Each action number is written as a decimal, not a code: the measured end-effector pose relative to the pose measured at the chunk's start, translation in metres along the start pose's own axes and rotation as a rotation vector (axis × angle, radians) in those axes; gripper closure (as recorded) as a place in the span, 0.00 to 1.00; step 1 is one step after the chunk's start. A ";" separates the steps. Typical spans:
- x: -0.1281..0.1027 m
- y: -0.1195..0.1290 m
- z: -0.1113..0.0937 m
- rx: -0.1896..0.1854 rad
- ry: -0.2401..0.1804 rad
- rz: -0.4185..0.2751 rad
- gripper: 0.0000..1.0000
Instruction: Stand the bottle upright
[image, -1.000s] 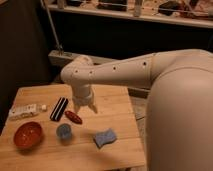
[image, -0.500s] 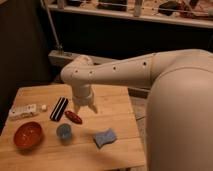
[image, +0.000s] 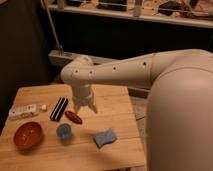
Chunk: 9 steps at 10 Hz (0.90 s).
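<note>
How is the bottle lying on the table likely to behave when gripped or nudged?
The bottle lies on its side, so a nudge may roll it. Small and plastic-looking, it is probably light and easily tipped. The open gripper hangs apart from it, past the black bar.

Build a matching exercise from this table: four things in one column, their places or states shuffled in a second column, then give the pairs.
Things
1. bottle
2. red bowl
3. blue sponge
4. gripper

Places or states
a. hangs open over the table, just right of the striped black bar
b. lies on its side at the left edge
c. sits near the front left corner
d. lies near the front, right of the blue cup

Pairs: 1-b, 2-c, 3-d, 4-a
</note>
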 end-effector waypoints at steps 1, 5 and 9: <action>-0.001 0.001 0.000 -0.003 0.000 -0.014 0.35; -0.022 0.017 0.005 -0.035 -0.011 -0.232 0.35; -0.060 0.048 0.014 -0.027 0.038 -0.652 0.35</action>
